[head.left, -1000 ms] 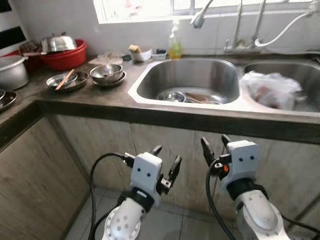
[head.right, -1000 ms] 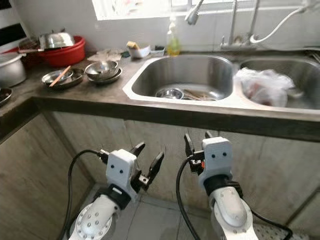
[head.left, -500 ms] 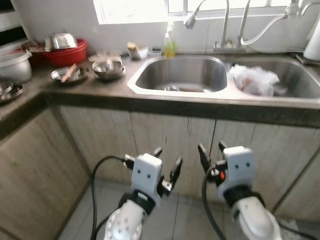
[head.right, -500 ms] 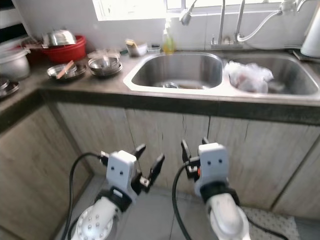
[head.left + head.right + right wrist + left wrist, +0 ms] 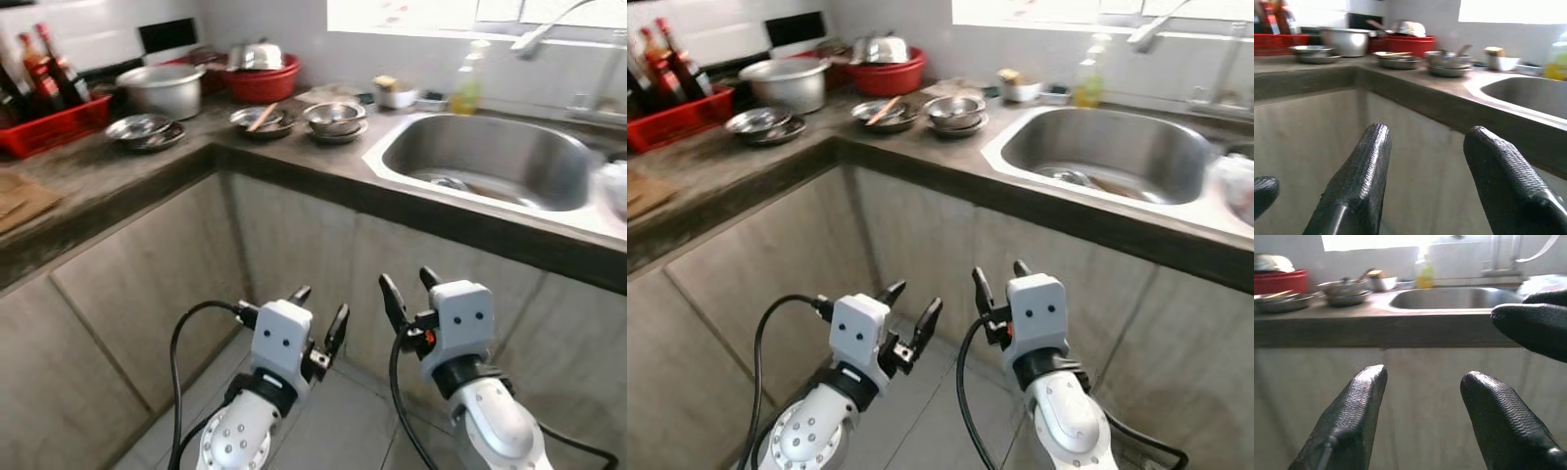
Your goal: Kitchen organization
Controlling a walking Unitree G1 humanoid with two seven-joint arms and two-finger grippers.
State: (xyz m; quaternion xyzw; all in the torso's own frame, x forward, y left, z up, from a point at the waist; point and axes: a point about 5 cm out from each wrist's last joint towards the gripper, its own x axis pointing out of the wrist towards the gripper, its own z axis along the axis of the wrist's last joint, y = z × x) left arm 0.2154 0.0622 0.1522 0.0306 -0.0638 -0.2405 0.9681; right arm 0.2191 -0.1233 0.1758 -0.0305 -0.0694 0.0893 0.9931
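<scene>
**Both arms low before the cabinets**

I hold my left gripper (image 5: pixel 318 315) and right gripper (image 5: pixel 409 287) side by side below the counter (image 5: pixel 294 157), fingers spread, empty. My view has swung left since a moment ago (arms unchanged): the steel bowls (image 5: pixel 335 119) sit far, left of the sink (image 5: pixel 490 166).

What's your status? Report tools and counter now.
Left tool and right tool open, empty, low before the cabinets. Steel bowls and plates untouched on counter. Nothing in the way.

Head eyes look down at the counter (image 5: pixel 147 176); both low wrist views share its sink (image 5: pixel 1449 297).
</scene>
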